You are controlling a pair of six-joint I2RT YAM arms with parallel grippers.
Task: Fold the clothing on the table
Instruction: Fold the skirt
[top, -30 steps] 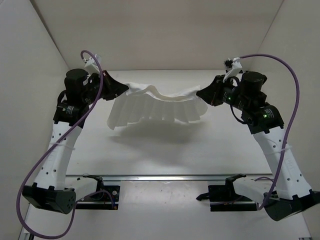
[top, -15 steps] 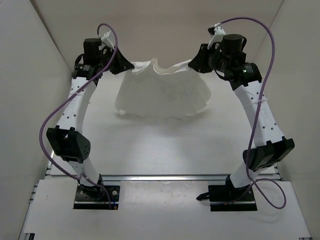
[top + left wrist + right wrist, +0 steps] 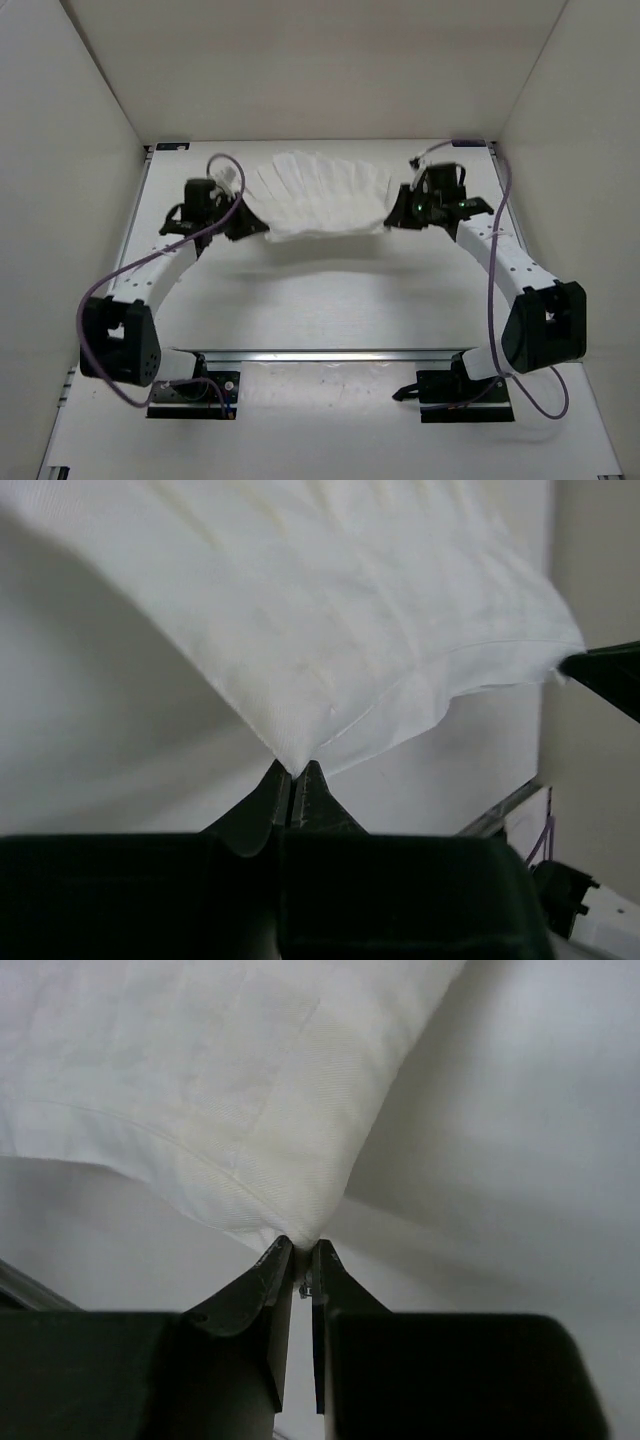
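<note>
Left gripper (image 3: 295, 777) has its two dark fingers pressed together on one near corner of the clothing (image 3: 318, 196), the cloth coming to a point right between the tips. Right gripper (image 3: 300, 1257) is pinched in the same way on the opposite near corner, with only a sliver of gap showing between its jaws where the fabric enters. Between the two, the garment is held out sideways over the far half of the table (image 3: 330, 290), its near edge running almost straight from one gripper to the other with a slight sag in the middle. It is thin, white and soft, marked by creases that fan out toward the back wall, and a stitched hem line follows the edge near each grip. A soft shadow falls on the table beneath the near edge.
</note>
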